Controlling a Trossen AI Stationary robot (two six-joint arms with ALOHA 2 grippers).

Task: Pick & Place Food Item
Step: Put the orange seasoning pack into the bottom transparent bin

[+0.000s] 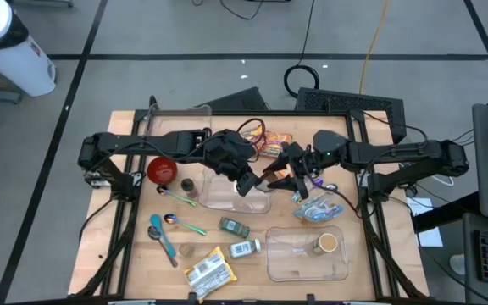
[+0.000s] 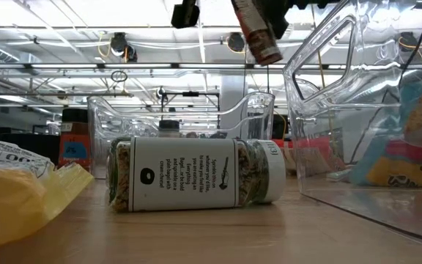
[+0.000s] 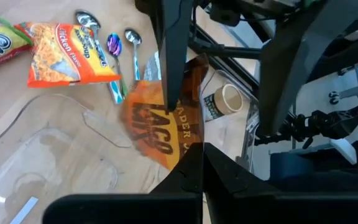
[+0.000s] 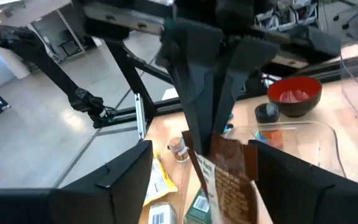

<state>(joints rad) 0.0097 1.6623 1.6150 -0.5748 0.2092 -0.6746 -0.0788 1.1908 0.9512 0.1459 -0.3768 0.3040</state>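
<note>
A: What sits nearest, low on the desk (image 2: 196,235)?

B: A yellow bag (image 2: 13,202) at the front edge. Just behind it a jar (image 2: 196,176) lies on its side, label facing out. To one side of the jar a clear bin (image 2: 328,88) rises tall.

A: And the food item?

B: The packet (image 4: 229,186) is brown and orange, and it's in the air, not on the desk. It hangs above the middle of the desk, over a clear tray (image 1: 235,196).

A: Who has it?

B: The left gripper (image 3: 202,152). Its fingers are pinched tight on the packet's upper edge, and the packet dangles below them.

A: What about the right one?

B: The right gripper (image 4: 201,155) faces the left one, close in. Its fingers are spread, one on each side of the packet, with a gap showing on both sides. They are not touching it.

A: Anything farther back?

B: A red bowl (image 4: 294,94) stands on the desk beyond the tray, on the left arm's side, with a small dark cap (image 4: 267,112) just beside it. Orange noodle bags (image 1: 274,144) lie near the far edge of the desk.
</note>
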